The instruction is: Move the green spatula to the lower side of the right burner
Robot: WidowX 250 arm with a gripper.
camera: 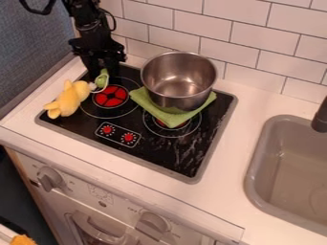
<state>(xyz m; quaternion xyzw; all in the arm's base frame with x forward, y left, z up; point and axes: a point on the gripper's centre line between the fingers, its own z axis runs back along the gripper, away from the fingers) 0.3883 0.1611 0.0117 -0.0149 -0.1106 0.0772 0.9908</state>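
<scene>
The black gripper (pixel 104 71) hangs over the back left of the stove, behind the left burner (pixel 111 97). Directly at its lower end is the green spatula (pixel 102 80), small and partly hidden by the gripper; whether it is held cannot be told. Its visible part reaches the back left edge of the red burner centre. The right burner (pixel 182 130) is partly covered by a green cloth (pixel 167 116), on which a steel pot (pixel 178 81) stands.
A yellow plush toy (pixel 68 99) lies on the stove's left side, close to the spatula. Red printed symbols (pixel 128 137) mark the stove's front. The sink (pixel 256 179) and its dark faucet (pixel 321 117) are at the right; a tiled wall (pixel 246 36) rises behind.
</scene>
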